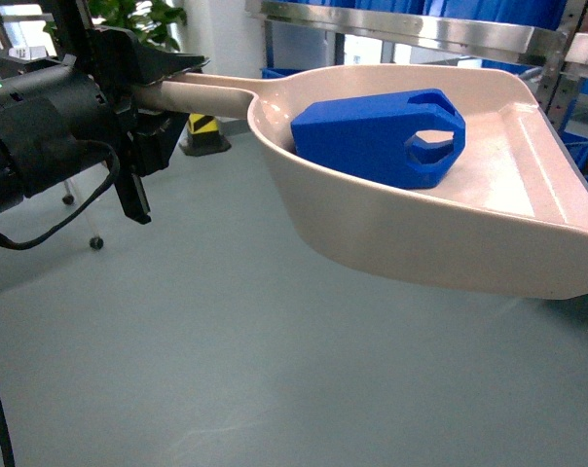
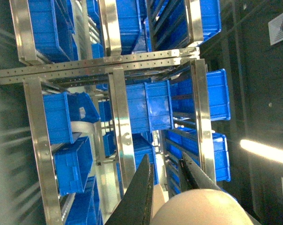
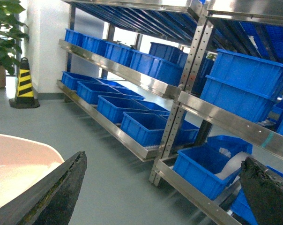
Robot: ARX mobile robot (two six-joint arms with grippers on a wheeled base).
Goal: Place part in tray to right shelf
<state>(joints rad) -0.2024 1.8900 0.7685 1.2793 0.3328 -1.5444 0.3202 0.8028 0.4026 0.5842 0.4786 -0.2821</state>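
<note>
We hold tray (image 1: 489, 233) by handle with left gripper (image 1: 143, 92), fingers (image 2: 144, 190) closed around it. Part (image 1: 377, 136) lies inside tray, against deep back wall, near handle end. Right gripper (image 3: 165, 192) holds nothing, fingers spread wide. Shelf (image 3: 226, 117) with blue crates (image 3: 146, 127) is just beyond tray mouth. We judge transport under way: keep tray level, handle end low, so part cannot slide out; approach front rail slowly, tip only over lane.

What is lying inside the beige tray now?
Only the blue part lies inside the tray, handle loop toward the wide mouth. The tray floor beneath the part is covered.
</note>
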